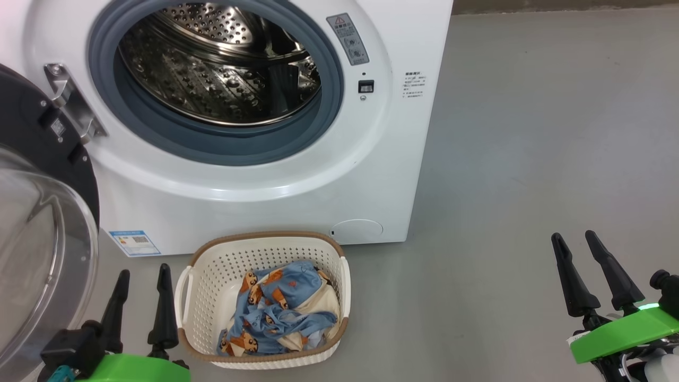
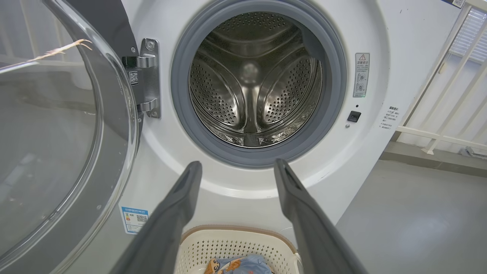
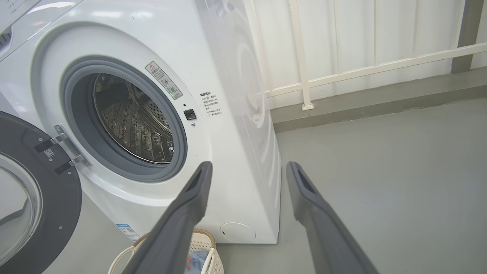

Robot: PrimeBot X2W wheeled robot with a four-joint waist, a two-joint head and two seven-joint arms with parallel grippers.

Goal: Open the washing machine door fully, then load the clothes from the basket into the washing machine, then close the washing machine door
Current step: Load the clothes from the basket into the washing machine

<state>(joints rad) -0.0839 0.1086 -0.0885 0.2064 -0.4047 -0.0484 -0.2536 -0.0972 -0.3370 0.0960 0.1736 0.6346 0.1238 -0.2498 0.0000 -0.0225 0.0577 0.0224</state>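
Two end effectors sit low in the head view. Left end effector [image 1: 144, 270] is near the basket [image 1: 223, 281], right end effector [image 1: 573, 235] is well apart over bare floor [image 1: 530, 132]. Both have fingers spread wide, nothing held.

One basket on the floor, just in front of the washing machine [image 1: 297, 201]. The clothes [image 1: 281, 307] are in it as one crumpled heap, garment count can't be told.

One washing machine door [image 1: 48, 138], swung open at left and cut off by the picture edge. One hinge [image 1: 71, 103]. One drum [image 1: 223, 79], nothing seen inside. The machine's top is cut off.

Three labels on the front:
- blue label sticker [image 1: 135, 243]
- grey warning sticker [image 1: 347, 38] with a red triangle
- small text block [image 1: 414, 85]

All print is too small to read. In the right wrist view a finger hides part of the basket.
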